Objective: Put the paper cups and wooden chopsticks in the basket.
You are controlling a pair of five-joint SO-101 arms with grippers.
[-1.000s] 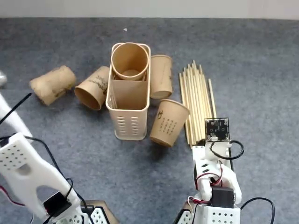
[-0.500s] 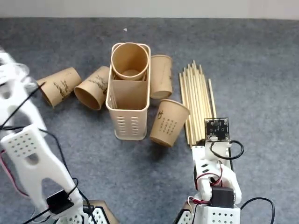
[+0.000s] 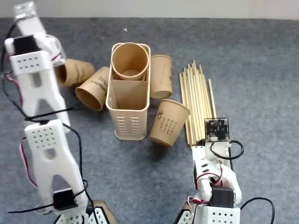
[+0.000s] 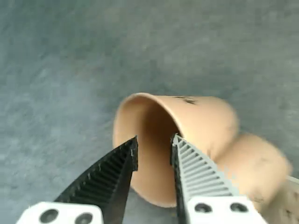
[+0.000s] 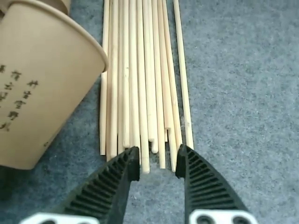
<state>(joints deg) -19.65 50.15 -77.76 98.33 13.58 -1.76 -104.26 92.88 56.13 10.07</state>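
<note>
- Left gripper: the jaws are parted with a narrow gap, right in front of the open mouth of a paper cup lying on its side. The pale finger sits about at the cup's rim and the black one in front of the opening. Can't tell if either actually touches it, and nothing looks pinched.
- From the high view, the left arm is stretched out to the far-left part of the table, and that same cup pokes out beside it.
- Just next to that one is a second lying cup, up against the left side of the basket.
- The basket stands upright mid-table. One cup is already standing in its far compartment. The near compartment looks bare as far as I can see.
- Right gripper: jaws released, gripping nothing, hovering just over the near ends of the wooden chopsticks.
- The chopsticks lie in a loose, roughly parallel bundle on the table, right of the basket, not in it.
- A tipped-over cup lies beside the bundle's near end, close to the basket's front right corner.
- One more cup lies between the basket's right side and the chopsticks.
- Everything sits on a grey carpet-like cover.
</note>
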